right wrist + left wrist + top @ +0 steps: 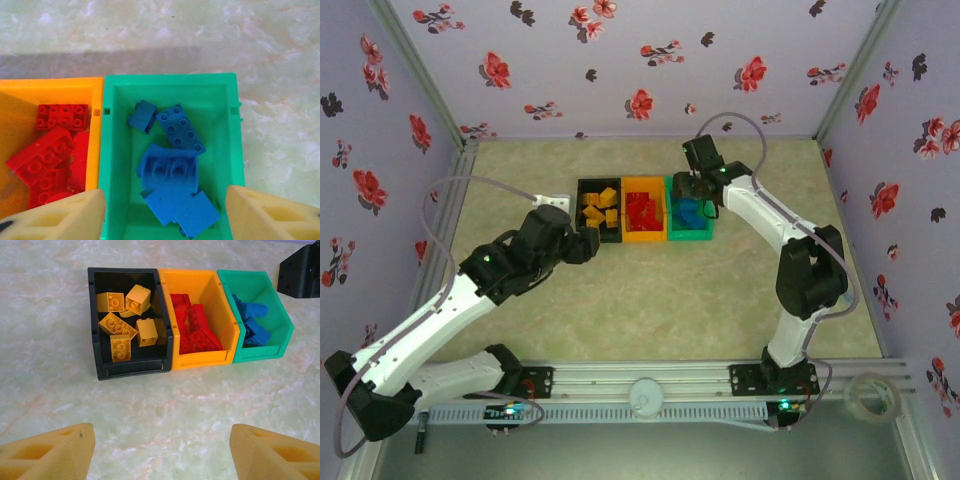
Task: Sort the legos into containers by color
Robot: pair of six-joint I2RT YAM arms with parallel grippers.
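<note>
**Step in hand.** I judge this to be the delivery at the green bin point(170, 79). My right pincer point(165, 210) hangs over it with the fingers spread and nothing between them. The blue bricks point(170, 167) lie loose on the bin floor at centre frame. My left pincer point(162, 450) is also spread and empty, low in its frame, facing the row of bins from the table side.

**Task's things.** The yellow bricks point(122, 327) are in the black bin point(93, 315), the red bricks point(197, 332) in the orange bin point(200, 360), and the blue ones in the green. Every brick I can find lies in a bin (so the sort looks done, or close to it).

**Next move.** It calls for lifting the right pincer straight up, clear of the green walls, and then scanning the table point(620, 310) for strays.

**Views compared.** The top view places both arms and the row at centre frame, but the bricks there are mere colour patches. The right wrist view resolves studs on the blue and some of the red. The left wrist view shows all three bins together.
</note>
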